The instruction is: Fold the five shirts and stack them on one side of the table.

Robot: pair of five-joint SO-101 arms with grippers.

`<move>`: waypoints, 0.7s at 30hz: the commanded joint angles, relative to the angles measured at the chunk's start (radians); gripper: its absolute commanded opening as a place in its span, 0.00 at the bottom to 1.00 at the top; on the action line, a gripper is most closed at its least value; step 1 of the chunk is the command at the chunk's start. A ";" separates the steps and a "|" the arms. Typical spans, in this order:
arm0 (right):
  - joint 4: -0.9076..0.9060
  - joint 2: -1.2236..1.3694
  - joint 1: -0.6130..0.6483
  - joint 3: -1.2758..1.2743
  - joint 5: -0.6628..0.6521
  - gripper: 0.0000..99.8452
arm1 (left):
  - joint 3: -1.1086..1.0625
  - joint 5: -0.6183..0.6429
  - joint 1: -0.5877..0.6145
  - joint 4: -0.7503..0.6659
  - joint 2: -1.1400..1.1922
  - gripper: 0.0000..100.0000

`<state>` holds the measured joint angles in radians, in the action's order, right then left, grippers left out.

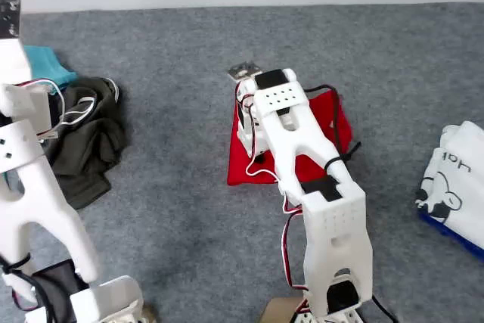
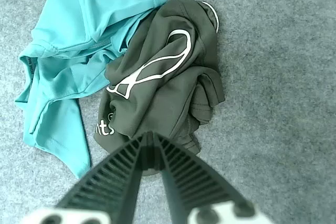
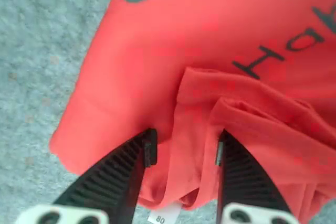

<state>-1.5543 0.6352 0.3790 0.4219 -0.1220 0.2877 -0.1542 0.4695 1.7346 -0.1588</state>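
A red shirt [image 1: 333, 122] lies mostly folded on the grey table, with black print on it. My right gripper [image 3: 185, 148] is open low over it, one fingertip [image 3: 150, 148] on either side of a raised fold near the shirt's edge. The right arm [image 1: 283, 107] covers much of the shirt from above. A crumpled dark green shirt [image 2: 163, 77] with white print lies at the left, partly on a teal shirt [image 2: 79, 40]. My left gripper [image 2: 149, 139] is shut and empty, hanging above the near edge of the green shirt.
A folded white shirt [image 1: 457, 175] with black print rests on a blue one [image 1: 446, 228] at the table's right edge. Open grey table [image 1: 174, 187] lies between the two arms and along the far side. The left arm [image 1: 34, 179] stands at the left edge.
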 commanded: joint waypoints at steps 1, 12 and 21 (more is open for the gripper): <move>0.010 -0.008 -0.019 0.044 -0.041 0.10 | 0.004 -0.006 0.006 0.018 -0.035 0.01; -0.074 -0.044 -0.191 0.057 -0.049 0.02 | 0.004 -0.003 0.006 0.018 -0.034 0.01; -0.150 -0.199 -0.328 0.057 -0.106 0.02 | 0.004 -0.002 0.006 0.018 -0.034 0.01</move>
<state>-1.6694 0.5355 0.1028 0.4219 -0.2048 0.2877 -0.1542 0.4695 1.7346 -0.1588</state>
